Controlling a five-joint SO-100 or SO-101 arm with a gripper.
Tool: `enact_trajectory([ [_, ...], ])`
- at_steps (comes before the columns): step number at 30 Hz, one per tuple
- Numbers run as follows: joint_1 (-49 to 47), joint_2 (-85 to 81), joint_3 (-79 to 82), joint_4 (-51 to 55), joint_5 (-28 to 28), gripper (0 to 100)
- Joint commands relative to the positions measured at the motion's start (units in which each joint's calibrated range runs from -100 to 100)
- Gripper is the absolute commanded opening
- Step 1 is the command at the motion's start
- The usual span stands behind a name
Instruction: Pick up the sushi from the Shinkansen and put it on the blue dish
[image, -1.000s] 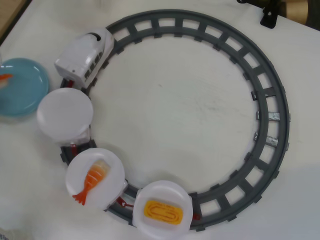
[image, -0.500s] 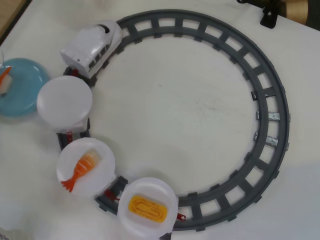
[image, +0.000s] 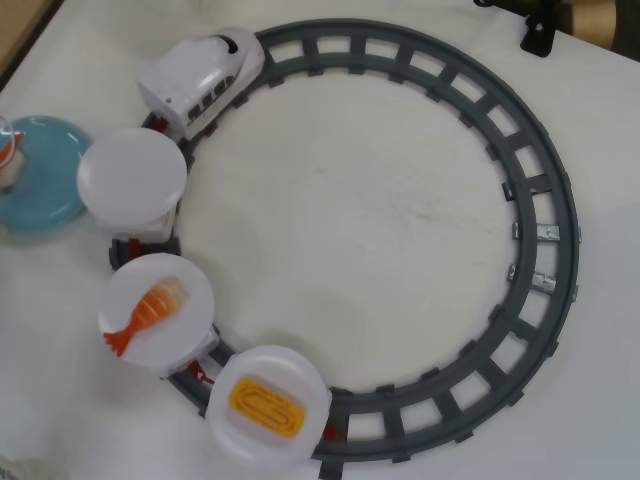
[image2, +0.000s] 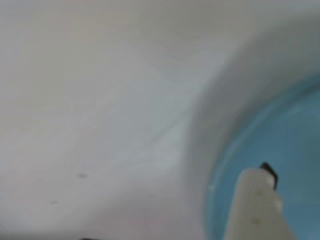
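Observation:
The white Shinkansen (image: 200, 78) stands on the grey track at the upper left, pulling three cars topped by white plates. The first plate (image: 132, 180) is bare. The blue dish (image: 45, 175) lies left of it, off the track. An orange and white piece, apparently the sushi (image: 8, 152), sits at the dish's left side and is cut off by the frame edge. My gripper just shows at the left edge of the overhead view. The blurred wrist view shows only one white fingertip (image2: 256, 200) over the blue dish (image2: 285, 145), with no sushi in sight.
The second plate (image: 158, 312) carries a shrimp piece with a red tail. The third plate (image: 268, 405) carries a yellow egg piece. The grey ring track (image: 545, 230) circles white tabletop. A dark object (image: 540, 35) stands at the top right.

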Motion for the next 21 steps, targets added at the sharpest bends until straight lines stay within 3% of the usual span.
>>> enact_trajectory([
  [1, -1.4, -2.5, -3.0, 4.7, -0.4, 15],
  [13, -7.4, -32.6, 21.0, 9.2, -0.4, 15],
  [21, -7.4, -59.4, 51.8, -9.2, -0.4, 15],
])
